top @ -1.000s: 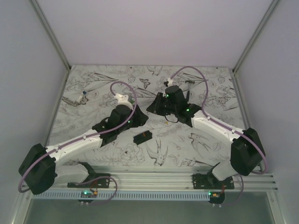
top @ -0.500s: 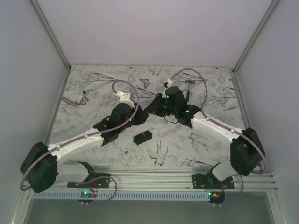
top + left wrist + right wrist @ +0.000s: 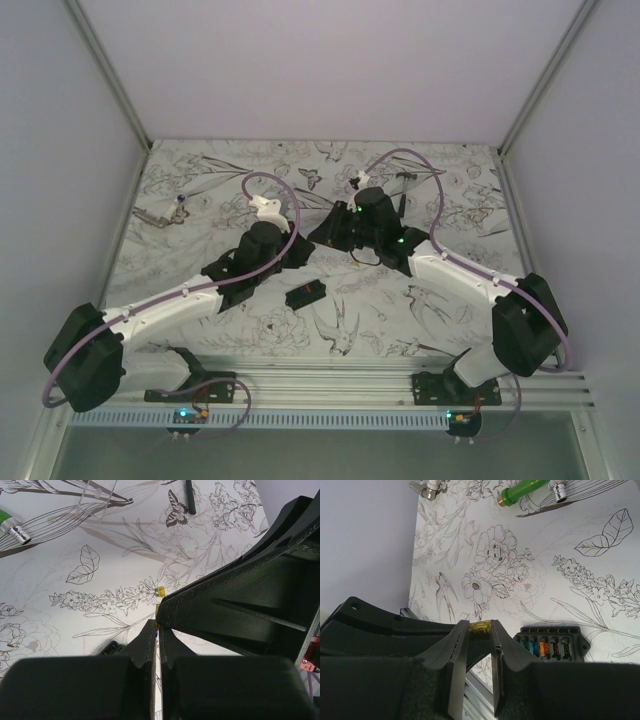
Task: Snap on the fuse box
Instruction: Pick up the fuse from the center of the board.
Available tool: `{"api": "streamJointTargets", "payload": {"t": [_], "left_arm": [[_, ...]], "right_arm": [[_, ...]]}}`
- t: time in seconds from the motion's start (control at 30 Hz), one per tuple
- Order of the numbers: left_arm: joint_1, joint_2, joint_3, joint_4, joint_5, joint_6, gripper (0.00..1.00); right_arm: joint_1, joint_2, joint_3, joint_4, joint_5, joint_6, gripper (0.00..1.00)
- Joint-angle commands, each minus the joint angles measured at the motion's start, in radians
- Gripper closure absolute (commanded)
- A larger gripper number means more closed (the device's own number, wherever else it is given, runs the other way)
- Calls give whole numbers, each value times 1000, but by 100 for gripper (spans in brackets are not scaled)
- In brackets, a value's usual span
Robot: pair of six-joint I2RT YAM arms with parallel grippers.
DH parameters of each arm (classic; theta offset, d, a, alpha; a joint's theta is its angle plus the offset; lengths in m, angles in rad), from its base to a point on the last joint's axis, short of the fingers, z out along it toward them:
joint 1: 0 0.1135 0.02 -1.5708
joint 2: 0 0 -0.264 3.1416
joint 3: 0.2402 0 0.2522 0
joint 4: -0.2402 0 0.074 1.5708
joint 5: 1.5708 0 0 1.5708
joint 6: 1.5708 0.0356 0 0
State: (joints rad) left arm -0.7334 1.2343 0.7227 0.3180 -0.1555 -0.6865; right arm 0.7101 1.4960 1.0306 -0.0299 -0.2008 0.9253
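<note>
— What are you holding nearest to you?

— My right fingers (image 3: 461,636) are pinching a small yellow translucent plastic piece (image 3: 481,626) at their very tips, the jaws standing a little apart around it. My left fingers (image 3: 152,636) are pressing flat against each other, their tips meeting the end of the right ones. Whether they are nipping anything thin there, I cannot tell.

— And where is the box sitting?

— The small black oblong plastic fuse box (image 3: 552,645) is lying on the tabletop (image 3: 545,570) just beyond my right fingers, touching neither set. From overhead it is sitting between the two arms. It is showing a row of little coloured pieces, green, blue and orange, in ribbed slots, so it is looking uncovered to me.

— Which step are you working on, then?

— I am judging that I am handling one loose piece above the tabletop, with the snapping not yet begun. The next move is passing the piece from my right fingers to my left ones. Hard, slick plastic is likely to be slipping if I am tilting it.

— Anything lying further off?

— A green-handled tool (image 3: 520,491) with a shiny metal end is lying far across the matte white surface printed with line-drawn flowers and birds. A slim dark rod (image 3: 190,497) is resting well beyond my left fingers.
</note>
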Motion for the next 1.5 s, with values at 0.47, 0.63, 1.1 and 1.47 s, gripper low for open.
{"api": "streamJointTargets", "payload": {"t": [0.47, 0.63, 1.1, 1.47], "left_arm": [[175, -73, 29, 22, 560, 179, 100], [198, -96, 76, -41, 791, 258, 100], [187, -156, 105, -81, 1040, 373, 100], [155, -146, 129, -93, 1063, 389, 100]], "right_arm": [[-97, -193, 11, 25, -375, -582, 41], [-98, -219, 37, -82, -519, -790, 42], [-118, -292, 66, -220, -728, -1022, 51], [-121, -246, 114, -271, -854, -1049, 59]]}}
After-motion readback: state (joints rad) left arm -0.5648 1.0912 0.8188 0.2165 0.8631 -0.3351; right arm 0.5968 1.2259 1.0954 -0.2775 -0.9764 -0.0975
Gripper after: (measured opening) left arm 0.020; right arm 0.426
